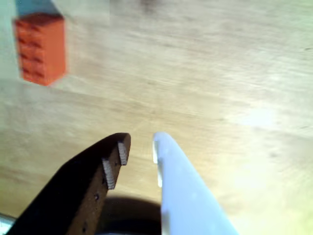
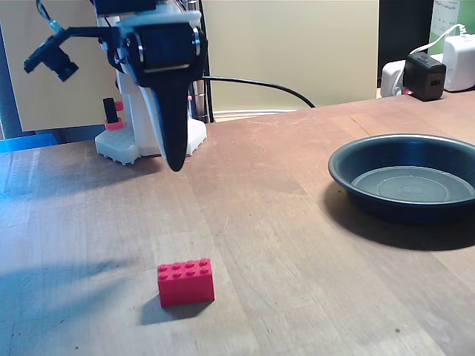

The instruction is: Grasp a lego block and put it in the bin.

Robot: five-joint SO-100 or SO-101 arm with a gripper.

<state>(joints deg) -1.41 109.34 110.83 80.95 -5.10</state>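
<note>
The lego block point(image 2: 185, 282) is a small red brick lying on the wooden table near the front edge in the fixed view. In the wrist view the lego block point(image 1: 41, 49) sits at the upper left, well away from the fingers. My gripper point(image 2: 176, 165) hangs above the table, behind the brick and pointing down. In the wrist view my gripper point(image 1: 141, 142) shows a black finger and a white finger with a narrow gap and nothing between them. The bin point(image 2: 393, 208) is a wide dark round pan at the right, and nothing lies in it.
The arm's white base point(image 2: 141, 141) stands at the back left with a black cable running right from it. Chargers and a white box point(image 2: 430, 70) sit at the back right corner. Bare wood lies between the brick and the pan.
</note>
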